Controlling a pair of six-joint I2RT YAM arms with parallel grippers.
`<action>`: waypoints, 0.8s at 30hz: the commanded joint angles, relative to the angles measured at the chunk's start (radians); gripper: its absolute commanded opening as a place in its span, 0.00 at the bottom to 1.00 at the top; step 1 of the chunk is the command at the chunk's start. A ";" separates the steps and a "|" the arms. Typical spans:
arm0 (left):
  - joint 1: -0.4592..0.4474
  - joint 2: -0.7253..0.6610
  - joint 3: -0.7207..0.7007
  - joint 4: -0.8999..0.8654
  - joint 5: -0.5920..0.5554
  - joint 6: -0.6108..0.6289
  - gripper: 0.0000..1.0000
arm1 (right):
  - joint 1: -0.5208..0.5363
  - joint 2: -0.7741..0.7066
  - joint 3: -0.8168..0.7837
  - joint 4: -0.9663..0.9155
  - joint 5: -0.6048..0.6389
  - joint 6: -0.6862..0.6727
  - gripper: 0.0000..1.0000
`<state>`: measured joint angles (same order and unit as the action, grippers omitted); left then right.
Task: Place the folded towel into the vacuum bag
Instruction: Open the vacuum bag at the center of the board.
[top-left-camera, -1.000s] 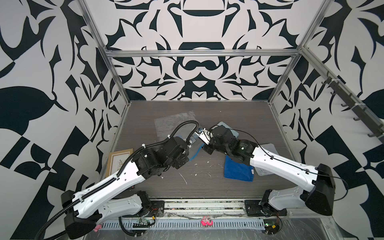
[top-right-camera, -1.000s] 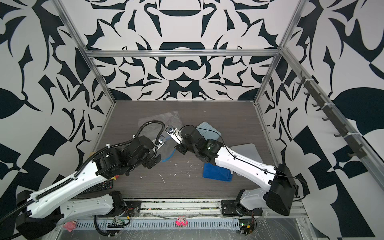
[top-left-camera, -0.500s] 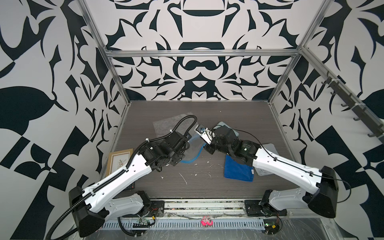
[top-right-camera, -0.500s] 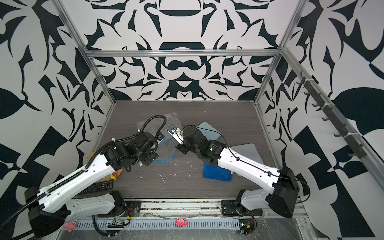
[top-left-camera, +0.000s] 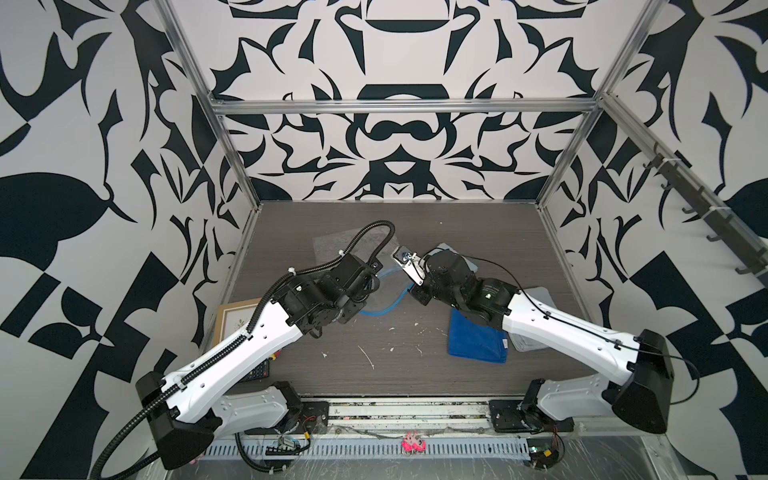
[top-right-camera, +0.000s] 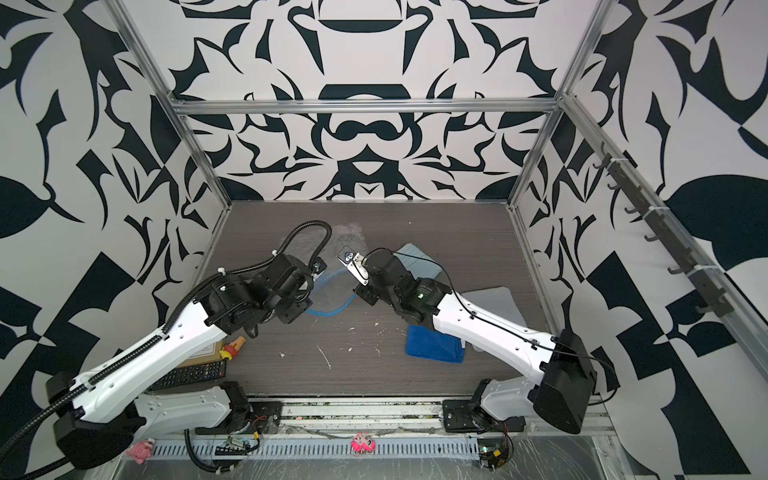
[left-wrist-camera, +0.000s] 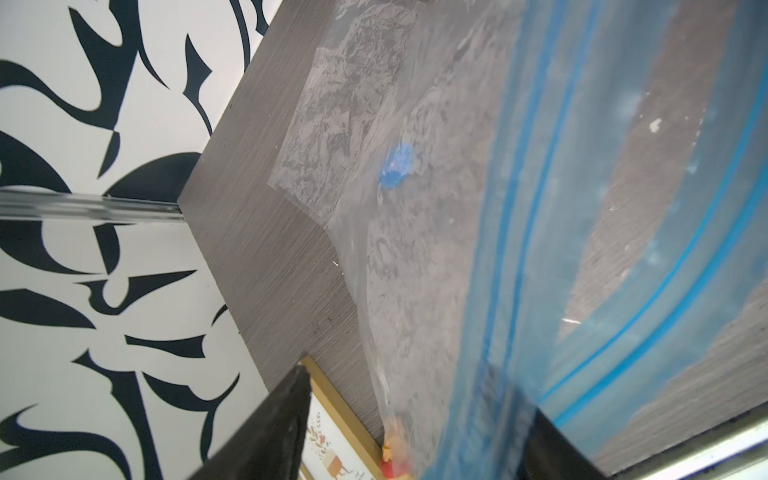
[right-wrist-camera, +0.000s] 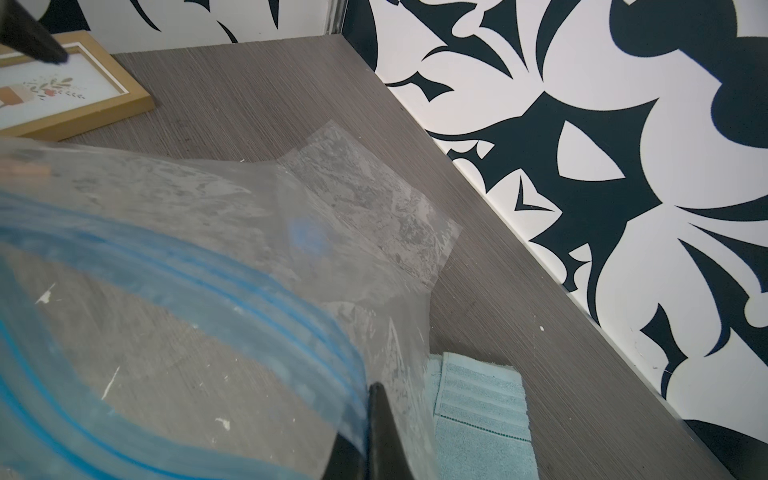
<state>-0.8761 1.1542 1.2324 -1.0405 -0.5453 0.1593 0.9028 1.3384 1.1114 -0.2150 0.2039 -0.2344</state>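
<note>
The vacuum bag (top-left-camera: 386, 291) lies clear and crinkly mid-table, its blue zip strip (left-wrist-camera: 511, 249) lifted and bowed open, its round blue valve cap (left-wrist-camera: 395, 166) further back. My right gripper (right-wrist-camera: 370, 395) is shut on one edge of the zip strip. My left gripper (left-wrist-camera: 419, 390) is open, its fingers (left-wrist-camera: 291, 415) apart on either side of the opposite zip edge. In both top views the two grippers face each other across the bag's mouth. A folded dark blue towel (top-left-camera: 478, 340) lies flat under the right arm.
A light teal towel (right-wrist-camera: 478, 415) lies just behind the right gripper, and a grey one (top-right-camera: 494, 299) under the right forearm. A framed picture (top-left-camera: 232, 320), a remote control (top-right-camera: 195, 372) and a small toy (top-right-camera: 232, 347) sit at the left front. White scraps (top-left-camera: 365, 355) dot the table.
The left arm has reached further forward to the bag's mouth and its jaws have narrowed around the zip edge. The right gripper has kept its hold on the bag.
</note>
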 joint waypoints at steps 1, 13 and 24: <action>0.004 0.006 0.036 -0.071 0.015 0.002 0.61 | -0.007 -0.003 0.054 0.014 0.027 0.012 0.00; 0.003 0.048 0.021 -0.086 -0.032 0.015 0.55 | -0.010 0.006 0.076 0.014 0.008 0.007 0.00; 0.003 0.081 0.037 -0.119 -0.111 0.012 0.51 | -0.017 -0.001 0.071 0.013 0.009 0.004 0.00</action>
<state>-0.8761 1.2156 1.2495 -1.0897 -0.6205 0.1764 0.8913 1.3499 1.1427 -0.2272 0.2127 -0.2344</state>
